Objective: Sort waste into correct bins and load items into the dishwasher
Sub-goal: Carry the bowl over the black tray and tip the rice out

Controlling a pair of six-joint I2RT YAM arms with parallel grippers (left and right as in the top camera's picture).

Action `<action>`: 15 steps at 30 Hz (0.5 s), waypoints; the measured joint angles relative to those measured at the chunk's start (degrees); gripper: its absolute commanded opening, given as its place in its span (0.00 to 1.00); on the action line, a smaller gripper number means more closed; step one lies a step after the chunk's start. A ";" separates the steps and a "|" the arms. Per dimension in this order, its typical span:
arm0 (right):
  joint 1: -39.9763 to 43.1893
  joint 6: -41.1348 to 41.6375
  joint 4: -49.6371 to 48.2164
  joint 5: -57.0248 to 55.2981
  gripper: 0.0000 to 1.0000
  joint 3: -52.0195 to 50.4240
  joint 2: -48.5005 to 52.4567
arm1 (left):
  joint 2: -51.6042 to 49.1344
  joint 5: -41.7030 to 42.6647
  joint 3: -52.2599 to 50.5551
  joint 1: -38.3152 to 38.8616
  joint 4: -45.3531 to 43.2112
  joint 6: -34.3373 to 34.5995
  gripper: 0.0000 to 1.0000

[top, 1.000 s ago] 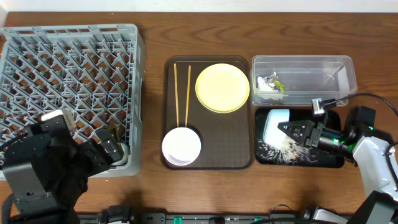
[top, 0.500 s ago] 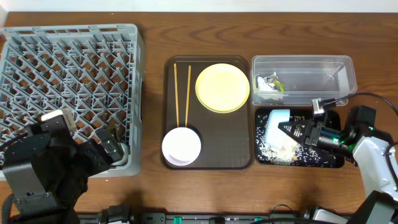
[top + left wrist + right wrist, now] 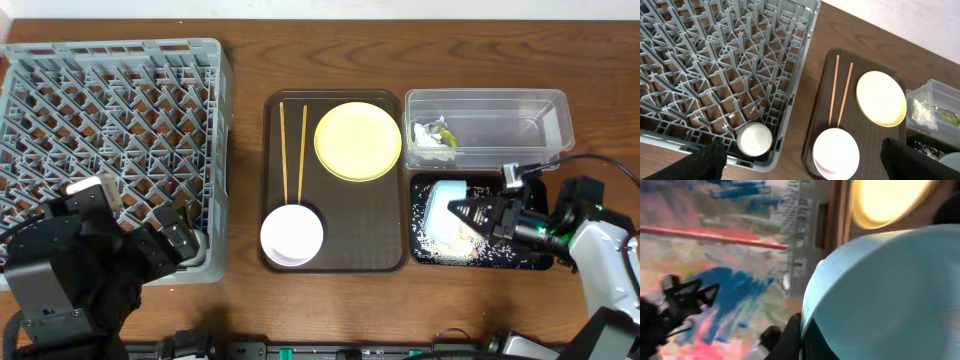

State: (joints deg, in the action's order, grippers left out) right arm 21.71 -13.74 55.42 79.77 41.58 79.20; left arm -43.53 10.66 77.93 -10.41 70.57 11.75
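Right end effector (image 3: 462,210) is clamping the rim of the light blue bowl (image 3: 442,200) and holding it tipped on its side over the shallow black tray (image 3: 520,258). Whitish rice scraps (image 3: 428,238) are lying scattered in the tray's left part. In the right wrist view the smooth, glossy bowl is filling the lower right of the frame, the background is smearing, and two dark fingertips are showing, one on each side of the rim.

Left end effector (image 3: 172,235) is hanging wide open over the near corner of the grey lattice rack (image 3: 110,100). The arm is hiding that corner overhead. The left wrist view is showing a small white round dish (image 3: 755,139) sitting there.

On the brown serving tray (image 3: 340,255), the white-pink bowl (image 3: 292,235) is sitting nearest, with the parallel wooden chopsticks (image 3: 293,150) and the round yellow plate (image 3: 358,141) farther back.

Farthest, the clear tub (image 3: 520,125) is holding the crumpled tissue (image 3: 428,135) and the green-yellow wrapper (image 3: 448,139) at its left end. Everything is resting on the wooden tabletop (image 3: 245,180).
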 measured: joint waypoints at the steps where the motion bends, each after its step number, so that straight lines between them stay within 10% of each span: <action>1: -0.26 -0.37 -1.16 -0.31 0.01 -0.07 -0.26 | 0.00 -0.02 0.00 0.00 0.00 0.00 0.99; 15: -6.69 7.34 -2.99 -9.64 0.01 1.66 -3.50 | 0.00 0.00 0.00 0.00 0.00 0.00 0.99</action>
State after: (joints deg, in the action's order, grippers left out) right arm 15.03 -6.39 52.42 70.13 43.24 75.70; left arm -43.53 10.66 77.93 -10.41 70.57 11.75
